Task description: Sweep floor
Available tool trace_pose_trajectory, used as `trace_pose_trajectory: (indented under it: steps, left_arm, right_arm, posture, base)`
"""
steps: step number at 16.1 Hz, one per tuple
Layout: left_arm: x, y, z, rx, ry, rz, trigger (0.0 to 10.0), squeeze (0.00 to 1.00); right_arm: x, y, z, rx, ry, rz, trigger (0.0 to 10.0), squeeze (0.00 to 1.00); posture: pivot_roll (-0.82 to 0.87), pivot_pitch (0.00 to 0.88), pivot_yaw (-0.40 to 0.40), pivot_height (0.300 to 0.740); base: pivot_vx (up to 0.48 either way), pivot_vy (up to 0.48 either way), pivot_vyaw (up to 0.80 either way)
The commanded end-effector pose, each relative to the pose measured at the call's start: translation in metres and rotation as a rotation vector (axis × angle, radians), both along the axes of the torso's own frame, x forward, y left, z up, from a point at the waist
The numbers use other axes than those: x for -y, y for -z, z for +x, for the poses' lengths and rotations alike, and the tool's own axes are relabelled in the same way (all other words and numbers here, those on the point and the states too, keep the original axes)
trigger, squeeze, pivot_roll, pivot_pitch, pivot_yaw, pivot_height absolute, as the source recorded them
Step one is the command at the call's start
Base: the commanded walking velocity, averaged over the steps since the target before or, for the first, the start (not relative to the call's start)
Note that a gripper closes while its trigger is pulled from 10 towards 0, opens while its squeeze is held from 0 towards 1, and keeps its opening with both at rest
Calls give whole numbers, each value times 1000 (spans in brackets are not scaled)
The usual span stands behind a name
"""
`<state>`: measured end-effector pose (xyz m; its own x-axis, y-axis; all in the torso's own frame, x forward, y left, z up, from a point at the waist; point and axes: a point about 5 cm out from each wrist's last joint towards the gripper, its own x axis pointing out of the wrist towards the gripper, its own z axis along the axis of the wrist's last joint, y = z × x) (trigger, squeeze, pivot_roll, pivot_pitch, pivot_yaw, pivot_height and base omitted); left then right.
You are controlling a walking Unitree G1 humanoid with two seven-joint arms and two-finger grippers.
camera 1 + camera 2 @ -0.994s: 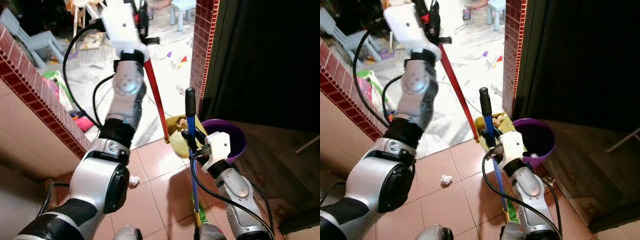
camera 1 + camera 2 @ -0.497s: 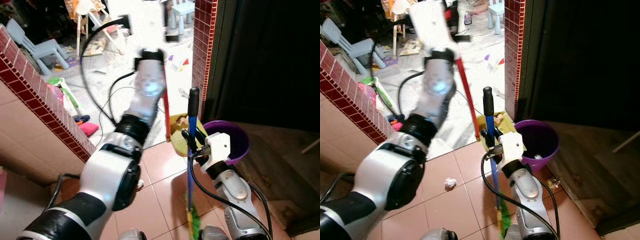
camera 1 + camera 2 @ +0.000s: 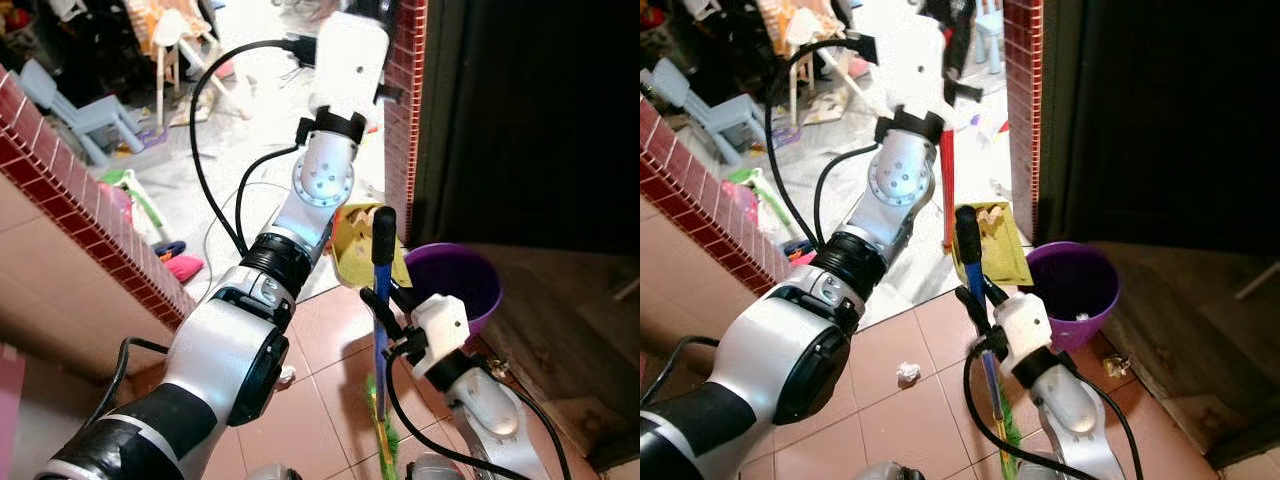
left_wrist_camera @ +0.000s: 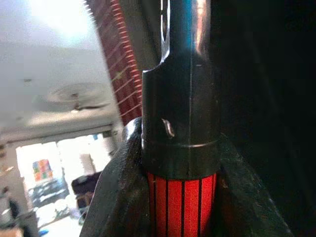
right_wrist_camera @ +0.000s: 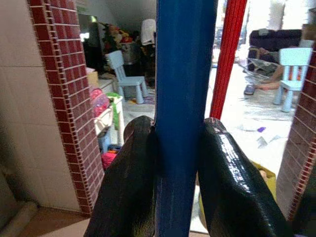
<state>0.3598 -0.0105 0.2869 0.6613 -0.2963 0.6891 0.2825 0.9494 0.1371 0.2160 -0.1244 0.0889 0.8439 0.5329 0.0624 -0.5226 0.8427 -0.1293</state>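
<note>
- Where the right gripper (image 3: pixel 975 318) closes, its two black fingers (image 5: pixel 131 173) press both sides of the blue broom handle (image 5: pixel 182 98), clamped high on the shaft just below the black end grip (image 3: pixel 966 228); a hold this far up looks chosen to steer the green bristles (image 3: pixel 1006 440), which rest on the tiled floor (image 3: pixel 890 420) beside the robot's right arm
- While that hand works the broom, the left gripper (image 4: pixel 180 197) is raised high and forward, shut on the red dustpan handle (image 3: pixel 947 180) just under its black cap (image 4: pixel 180 108); gripping at the top probably lets the long shaft hang down so the yellow dustpan (image 3: pixel 1000 250) sits at the doorway
- Just beside the dustpan stands a purple bucket (image 3: pixel 1080 290) against the dark door (image 3: pixel 1160 120), with a few pale scraps inside; it seems placed near so the pan can be emptied with little travel
- Out on the tiles, a crumpled white paper ball (image 3: pixel 907 374) lies left of the broom, apart from the bristles and short of the pan; it reads as the next thing to sweep toward the dustpan
- Beyond the brick-edged wall (image 3: pixel 710 190), the bright room holds more scattered litter, small blue chairs (image 3: pixel 695 95) and toys; much sweeping looks left to do
</note>
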Motion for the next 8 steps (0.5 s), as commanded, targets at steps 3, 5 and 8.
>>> trace_pose_trajectory:
  steps: [3, 5, 8]
  left_arm:
    - [40, 3, -21, 20, 131, 16, 10000, 0]
    - [45, 0, -26, 32, 154, 1, 10000, 0]
    - [53, -4, -35, 68, 216, -15, 10000, 0]
  right_arm:
    - [-4, -10, 2, 42, -1, 4, 10000, 0]
    - [-4, -10, 3, 43, 1, 1, 10000, 0]
    - [-3, -11, 5, 47, 5, -3, 10000, 0]
  posture:
    - [-305, 0, 234, 740]
    - [-303, 0, 234, 740]
    - [-300, 0, 230, 740]
  base:
    - [0, 0, 0]
    - [0, 0, 0]
    - [0, 0, 0]
